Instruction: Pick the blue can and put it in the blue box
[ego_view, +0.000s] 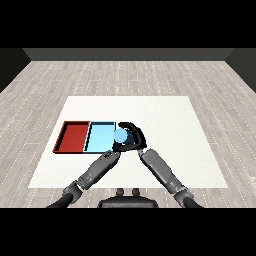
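The blue can (120, 135) hangs at the right edge of the light blue tray (100, 136), partly over its rim. My right hand (134, 136) is curled round the can from the right side. My left hand (111, 155) lies just below the tray's near right corner, at the end of its grey forearm; its fingers are hard to make out. The red tray (73, 135) lies directly left of the blue one.
Both trays sit on the left half of the white table (170, 130). My two forearms come together in a V below the trays. Bare white tabletop stretches to the right and behind the trays.
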